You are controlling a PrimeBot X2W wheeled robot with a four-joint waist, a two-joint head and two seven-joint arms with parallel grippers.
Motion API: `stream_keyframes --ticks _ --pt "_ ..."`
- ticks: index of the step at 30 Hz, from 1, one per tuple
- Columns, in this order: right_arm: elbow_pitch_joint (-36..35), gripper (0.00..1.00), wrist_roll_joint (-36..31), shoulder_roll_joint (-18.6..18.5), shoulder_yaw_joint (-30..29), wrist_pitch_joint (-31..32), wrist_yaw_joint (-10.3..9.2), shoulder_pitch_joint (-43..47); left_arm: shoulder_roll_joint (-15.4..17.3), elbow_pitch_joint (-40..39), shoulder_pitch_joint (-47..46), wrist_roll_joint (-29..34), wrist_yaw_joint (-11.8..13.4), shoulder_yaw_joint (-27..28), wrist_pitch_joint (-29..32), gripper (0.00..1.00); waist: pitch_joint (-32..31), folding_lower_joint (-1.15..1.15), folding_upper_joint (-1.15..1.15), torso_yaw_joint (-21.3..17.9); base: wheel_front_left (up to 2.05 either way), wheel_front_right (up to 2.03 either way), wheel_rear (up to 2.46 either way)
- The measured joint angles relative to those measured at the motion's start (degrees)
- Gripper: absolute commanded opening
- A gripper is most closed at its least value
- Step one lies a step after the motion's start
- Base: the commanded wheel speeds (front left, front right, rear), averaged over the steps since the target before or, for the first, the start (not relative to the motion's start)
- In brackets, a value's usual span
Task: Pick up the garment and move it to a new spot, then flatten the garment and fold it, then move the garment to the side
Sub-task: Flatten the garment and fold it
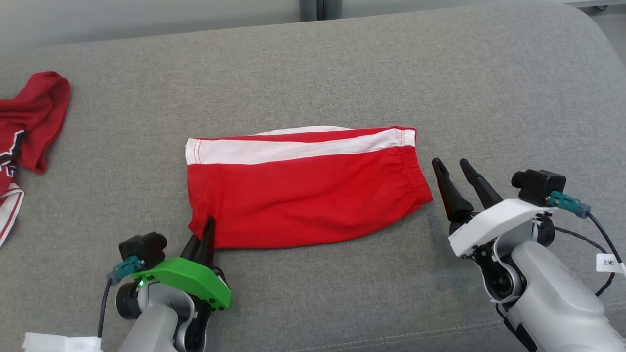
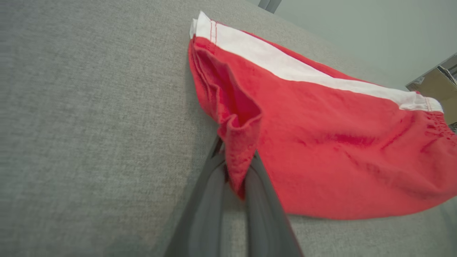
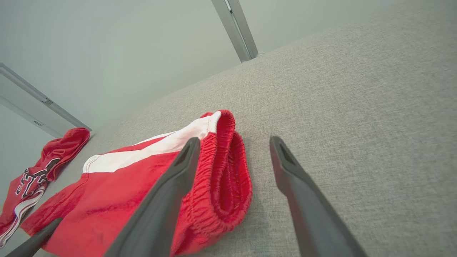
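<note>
Your left hand (image 1: 205, 232) low, clamped on the garment's (image 1: 303, 195) near corner, your right hand (image 1: 451, 164) spread apart beside its other end

Head view high, facing down, wrist views low, close, sharing shorts (image 1: 303, 195)

Red shorts (image 1: 303, 195), white side stripe, lying flat mid grey cushion (image 1: 342, 73), elastic waistband right, near-left corner bunched up.

Grey fabric cushion (image 1: 313, 63) spreads wide; a pale wall (image 3: 107, 53) and a metal post (image 3: 235, 28) stand behind
</note>
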Motion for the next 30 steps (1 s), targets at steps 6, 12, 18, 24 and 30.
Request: stream_keyframes --ticks 6,12,18,24,30 --pt "0.98 1.00 0.08 0.02 0.59 1.18 -0.07 -0.01 0.11 -3.55 2.71 0.00 1.62 -1.86 -0.32 0.19 -0.69 0.00 0.00 0.96 0.00 0.00 0.00" --pt "2.42 1.00 -0.12 -0.38 2.04 4.03 -0.11 -0.06 0.16 -7.13 4.05 1.31 4.46 -1.37 -0.32 1.00 -1.41 0.00 0.00 1.91 0.00 0.00 0.00" --pt "3.56 1.00 -0.18 -2.26 2.26 6.80 -0.16 -0.37 0.32 -14.25 4.07 6.82 7.53 2.13 -0.48 1.00 -2.12 0.00 0.00 3.31 0.00 0.00 0.00" --pt "5.15 1.00 0.40 -2.60 2.43 10.07 -0.03 -1.30 0.68 -20.53 4.64 9.73 8.09 4.13 -0.49 1.00 -2.91 0.00 0.00 5.11 0.00 0.00 0.00" --pt "7.59 1.00 1.25 -3.87 2.01 13.34 -0.09 -2.48 0.70 -23.38 8.25 10.69 8.70 4.59 -0.49 1.00 -3.61 0.00 0.00 7.27 0.00 0.00 0.00"
